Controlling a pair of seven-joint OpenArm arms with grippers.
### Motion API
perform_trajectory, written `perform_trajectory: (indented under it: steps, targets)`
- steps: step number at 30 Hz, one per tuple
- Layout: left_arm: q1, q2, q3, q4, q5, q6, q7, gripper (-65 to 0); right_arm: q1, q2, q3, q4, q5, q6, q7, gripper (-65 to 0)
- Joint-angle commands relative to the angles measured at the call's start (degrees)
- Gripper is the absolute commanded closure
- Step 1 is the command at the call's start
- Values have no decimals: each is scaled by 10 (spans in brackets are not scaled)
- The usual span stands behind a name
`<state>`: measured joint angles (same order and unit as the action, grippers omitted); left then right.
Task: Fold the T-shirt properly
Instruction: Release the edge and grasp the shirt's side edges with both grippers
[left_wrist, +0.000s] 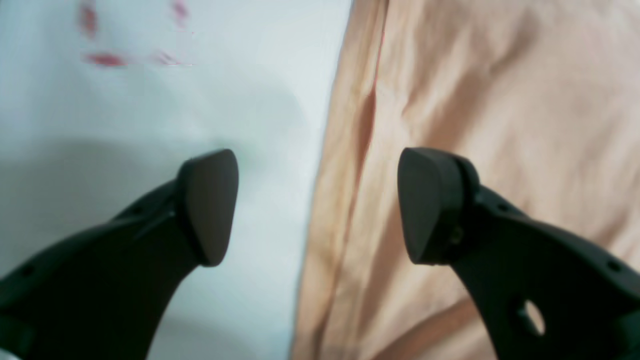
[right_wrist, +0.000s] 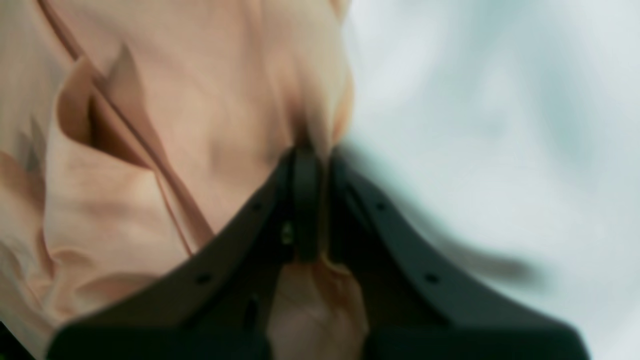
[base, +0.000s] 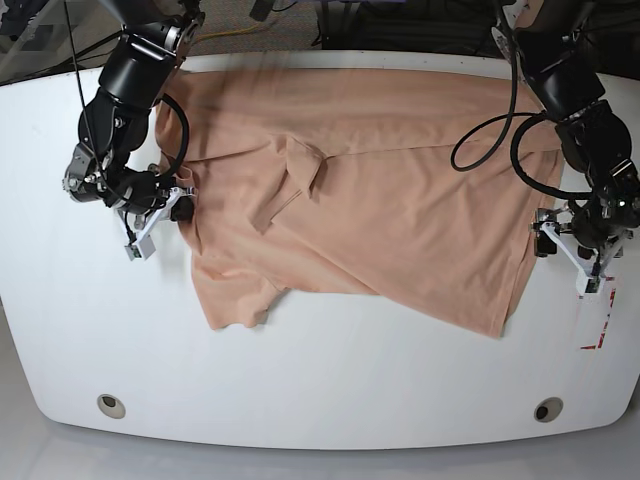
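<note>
The shirt (base: 370, 190) is spread wide over the table (base: 320, 390), half-folded and rumpled, with a sleeve flap lying loose near its middle. The right gripper (right_wrist: 307, 150) is clamped shut on a pinch of cloth at one side edge of the shirt. At the opposite edge the left gripper (left_wrist: 317, 205) is held wide apart, straddling the hem, nothing pinched yet. Trouble is likely if the shirt gets pulled from one side only: the thin fabric could be dragged into a bunch, or slipped out of the pinch, since so little seems grabbed.
</note>
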<state>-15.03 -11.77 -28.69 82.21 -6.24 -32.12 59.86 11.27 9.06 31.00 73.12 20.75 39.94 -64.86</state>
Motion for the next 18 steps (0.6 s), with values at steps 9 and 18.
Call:
perform_trajectory:
  steps: [9, 18]
  targets:
    - [-73, -9, 22, -177, -11, 49, -130, -467, 10, 7, -1, 9, 0, 1, -1, 0]
    - [-117, -25, 22, -314, -11, 52, -203, -467, 10, 7, -1, 9, 3, 1, 0, 0]
